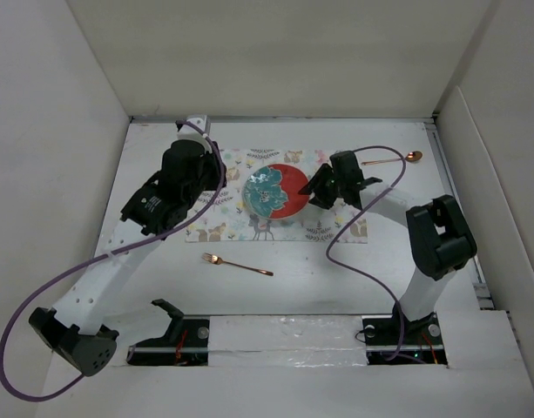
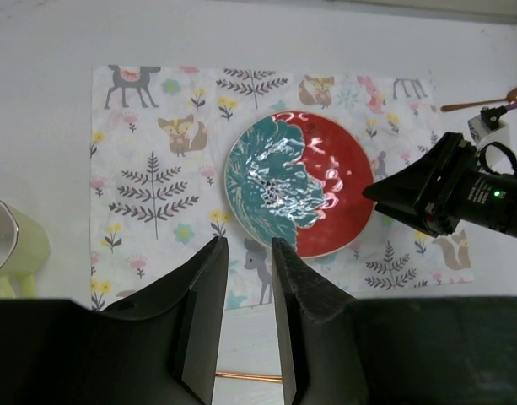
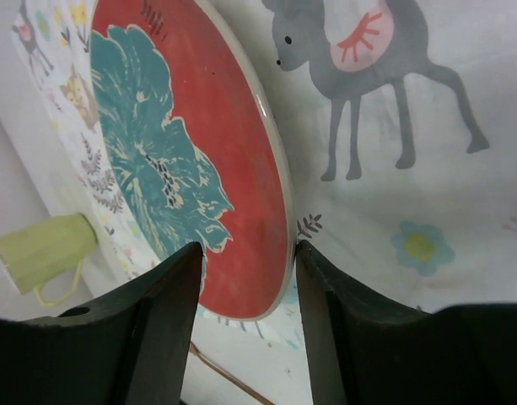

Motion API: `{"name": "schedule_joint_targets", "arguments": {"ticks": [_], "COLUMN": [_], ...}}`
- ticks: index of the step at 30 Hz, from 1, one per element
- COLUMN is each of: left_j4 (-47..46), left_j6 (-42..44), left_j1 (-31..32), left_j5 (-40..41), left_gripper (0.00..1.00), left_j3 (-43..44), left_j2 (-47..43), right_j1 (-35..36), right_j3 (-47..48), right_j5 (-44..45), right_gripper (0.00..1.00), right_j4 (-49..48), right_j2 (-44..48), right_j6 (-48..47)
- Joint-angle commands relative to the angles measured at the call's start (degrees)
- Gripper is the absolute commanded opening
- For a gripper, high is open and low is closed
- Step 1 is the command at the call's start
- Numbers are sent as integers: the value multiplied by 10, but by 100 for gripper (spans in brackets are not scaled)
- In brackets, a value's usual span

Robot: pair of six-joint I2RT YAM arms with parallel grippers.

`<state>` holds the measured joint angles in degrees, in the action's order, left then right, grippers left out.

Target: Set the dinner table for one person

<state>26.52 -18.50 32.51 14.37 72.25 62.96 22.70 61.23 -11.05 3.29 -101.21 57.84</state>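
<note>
i read this step as settling the plate (image 2: 296, 181) on the placemat (image 2: 148, 143), with the right gripper (image 3: 248, 249) working at its right edge. in the right wrist view its fingers (image 3: 157, 321) are spread and the rim runs through the gap between them. nothing looks pinched, though i can't tell whether the right-hand pad brushes the rim. to do this well i'd keep them wide and draw straight up and back, so neither pad catches the rim and drags the plate or wrinkles the mat.

the left gripper (image 2: 245, 245) hovers over the left end of the placemat, its fingers only slightly parted, with nothing between them.

the dinner table (image 1: 293, 287) is the white surface under everything. it sits below both sets of fingers, and neither touches it. the right pair has plate and mat beneath, and the left pair looks down on mat with a strip of bare top.

the fork (image 1: 238, 264) lies on the table near the arms, the spoon (image 1: 393, 160) lies off the mat's far right corner, and a pale green mug (image 2: 13, 245) stands beside the mat's left edge. i judge those are yet to be placed.
</note>
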Motion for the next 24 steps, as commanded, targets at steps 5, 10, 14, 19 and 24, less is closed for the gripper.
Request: {"name": "schedule_joint_targets", "arguments": {"ticks": [5,10,14,19,24], "left_j4": [39,89,85,100,161], "left_j6": [-37,-79,-129,-173,-171], "left_j1": [-2,-2,-2,-2,-2], "left_j5": [-11,-25,-59,-83,-73], "left_gripper": [27,27,26,10,0], "left_j3": [102,176,190,224,282], "left_j2": [-30,-49,-85,-119,-137], "right_j1": [2,51,140,248,327], "right_j3": [73,126,229,319,462], "right_j5": [82,57,36,5,6], "right_gripper": [56,7,0,0,0], "right_j4": [97,85,106,45,31], "right_j2": [95,108,45,-62,-175], "right_j6": [-88,-122,-143,-149,-207]}}
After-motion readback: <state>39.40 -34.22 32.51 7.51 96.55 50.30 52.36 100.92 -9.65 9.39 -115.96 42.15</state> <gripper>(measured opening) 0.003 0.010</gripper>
